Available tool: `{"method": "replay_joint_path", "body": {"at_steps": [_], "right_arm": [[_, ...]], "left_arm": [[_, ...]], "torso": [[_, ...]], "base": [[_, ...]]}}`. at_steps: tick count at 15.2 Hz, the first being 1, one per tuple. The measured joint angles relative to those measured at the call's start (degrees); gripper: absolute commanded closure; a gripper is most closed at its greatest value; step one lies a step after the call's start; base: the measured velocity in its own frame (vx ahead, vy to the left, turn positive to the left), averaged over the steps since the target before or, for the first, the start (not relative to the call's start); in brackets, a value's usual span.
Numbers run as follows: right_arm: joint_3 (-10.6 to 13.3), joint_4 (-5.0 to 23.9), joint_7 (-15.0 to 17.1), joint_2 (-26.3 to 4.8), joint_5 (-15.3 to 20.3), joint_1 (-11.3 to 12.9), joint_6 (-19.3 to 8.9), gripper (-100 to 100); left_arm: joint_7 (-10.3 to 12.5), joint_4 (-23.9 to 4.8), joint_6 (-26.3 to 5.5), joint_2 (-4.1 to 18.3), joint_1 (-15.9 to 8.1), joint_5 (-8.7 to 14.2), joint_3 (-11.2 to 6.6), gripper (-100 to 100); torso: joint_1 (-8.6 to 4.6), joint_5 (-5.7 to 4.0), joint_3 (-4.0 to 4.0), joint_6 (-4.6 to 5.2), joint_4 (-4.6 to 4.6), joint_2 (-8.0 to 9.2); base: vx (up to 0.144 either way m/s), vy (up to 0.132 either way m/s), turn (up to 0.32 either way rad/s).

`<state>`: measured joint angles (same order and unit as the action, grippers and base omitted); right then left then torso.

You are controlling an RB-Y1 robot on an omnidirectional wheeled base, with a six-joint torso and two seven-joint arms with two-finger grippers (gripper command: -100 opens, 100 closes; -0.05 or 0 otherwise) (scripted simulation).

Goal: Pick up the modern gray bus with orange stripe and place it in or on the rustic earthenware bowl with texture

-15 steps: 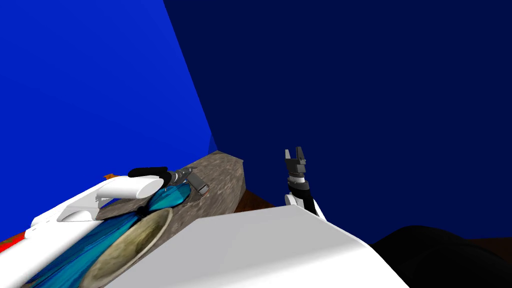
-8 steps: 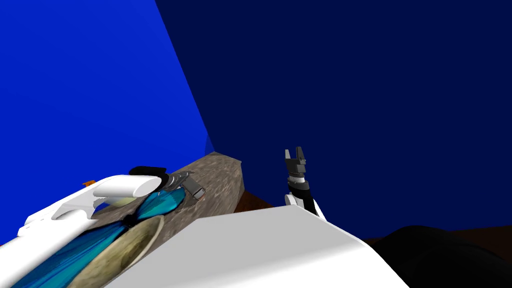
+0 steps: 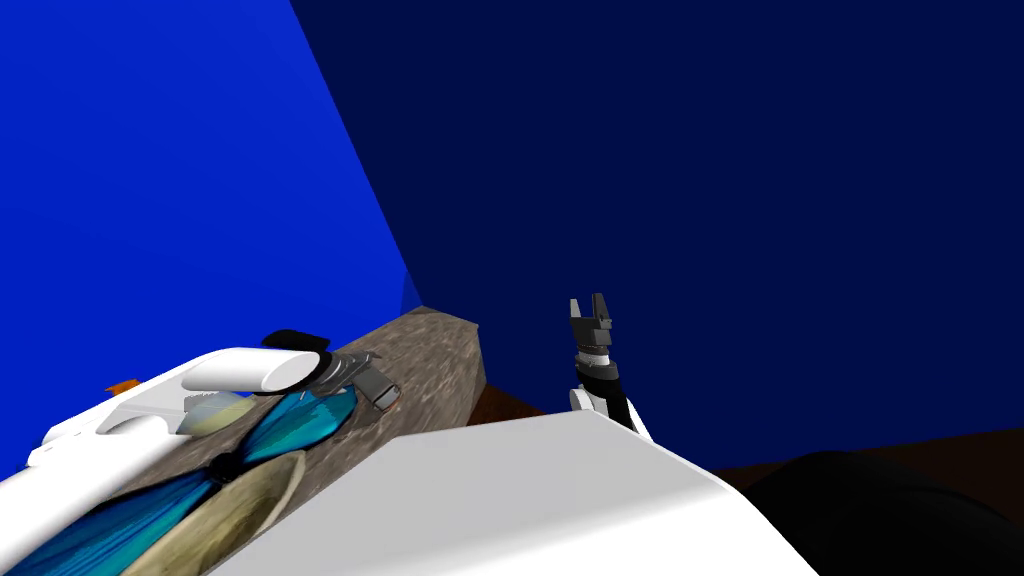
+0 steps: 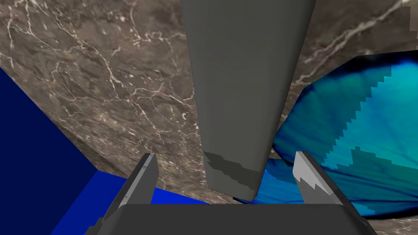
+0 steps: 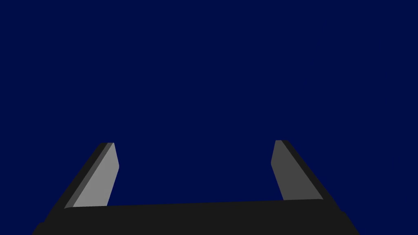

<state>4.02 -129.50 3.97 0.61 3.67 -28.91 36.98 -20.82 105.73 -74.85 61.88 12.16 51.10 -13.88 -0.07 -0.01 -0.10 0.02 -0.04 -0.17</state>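
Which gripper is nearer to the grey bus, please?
Left. The left gripper straddles the grey bus with open fingers; the right gripper is raised well off to the bus's right, beyond the marbled top.

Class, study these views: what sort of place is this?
Probably a room in a house: blue walls meet in a corner, and a brown marbled counter carries a beige bowl.

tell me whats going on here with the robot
The left tool is over a brown marbled counter, its fingers open on either side of the grey bus with gaps, so no grip shows. A blue patterned object lies beside it, and the beige bowl sits nearer the robot. The right tool is raised off to the side, open and holding nothing.
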Motion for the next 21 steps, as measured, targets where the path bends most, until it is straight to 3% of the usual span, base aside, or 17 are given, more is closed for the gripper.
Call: {"method": "replay_joint_path", "body": {"at_steps": [9, 13, 14, 19, 21], "right_arm": [[0.00, 0.00, 0.00, 0.00, 0.00, 0.00, 0.00, 0], [0.00, 0.00, 0.00, 0.00, 0.00, 0.00, 0.00, 0], [0.00, 0.00, 0.00, 0.00, 0.00, 0.00, 0.00, 0], [0.00, 0.00, 0.00, 0.00, 0.00, 0.00, 0.00, 0], [-0.01, 0.00, 0.00, 0.00, 0.00, -0.01, 0.00, 0]], "left_arm": [[-2.92, -2.18, -9.02, 1.54, -0.23, 2.77, 0.70, -100], [-3.33, -3.81, -7.40, 0.10, -0.07, 1.21, 1.90, -100], [-3.35, -3.92, -7.13, -0.02, -0.05, 1.07, 2.02, 100], [-3.34, -3.94, -7.18, 0.00, -0.01, 1.07, 2.03, 100], [-3.25, -2.69, -8.28, 0.99, 0.16, 2.23, 1.03, 100]], "torso": [[-0.01, 0.00, 0.01, -0.02, 0.00, 0.01], [0.14, 0.04, 0.08, -0.02, 0.03, 0.15], [0.13, 0.03, 0.09, -0.03, 0.04, 0.16], [0.09, 0.04, 0.09, 0.00, 0.05, 0.14], [-0.03, -0.05, 0.11, -0.05, 0.09, 0.15]], "base": [[0.030, -0.013, -0.050], [-0.007, 0.018, -0.061], [-0.003, 0.006, -0.002], [0.000, -0.002, 0.020], [0.011, -0.017, 0.079]]}}
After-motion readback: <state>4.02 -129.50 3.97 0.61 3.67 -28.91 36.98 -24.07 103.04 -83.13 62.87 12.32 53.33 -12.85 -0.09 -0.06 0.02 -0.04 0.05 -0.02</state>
